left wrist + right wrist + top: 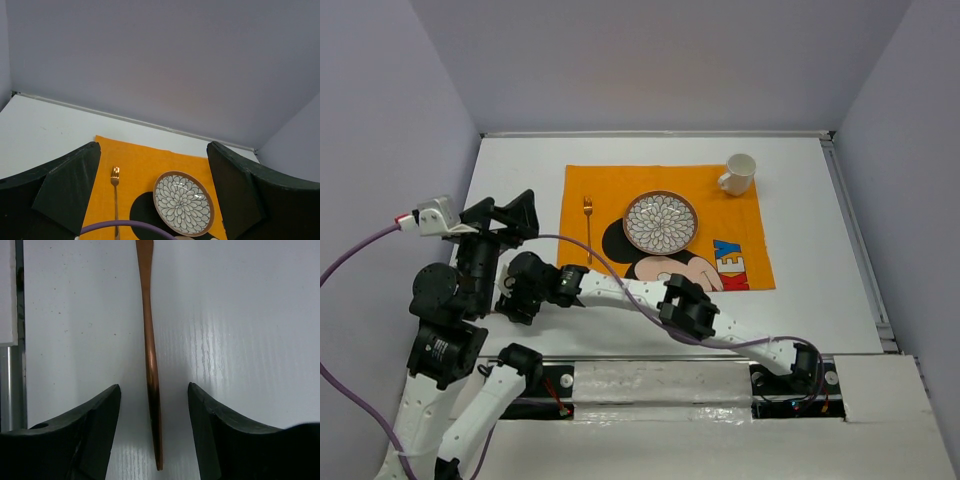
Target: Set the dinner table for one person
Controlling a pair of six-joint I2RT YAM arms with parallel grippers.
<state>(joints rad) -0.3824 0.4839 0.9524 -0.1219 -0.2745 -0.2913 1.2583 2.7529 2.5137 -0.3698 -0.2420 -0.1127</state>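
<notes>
Two sets of fingers, both open. My left gripper (154, 192) hangs spread wide with nothing between its pads. It looks out over the orange mat (150, 160), where a gold fork (115, 195) lies just left of a flower-patterned plate (183, 202). My right gripper (155, 410) sits close above the dinner table (240, 315), its fingers (85, 435) parted on either side of a slim copper-coloured handle (148, 335) lying flat on the white surface. Neither finger touches it. I cannot tell which piece of cutlery it is, since its far end runs out of view. From above, the dinner table spreads under both arms, with the mat towards its far middle and a white mug (739, 174) at the mat's far right corner.
</notes>
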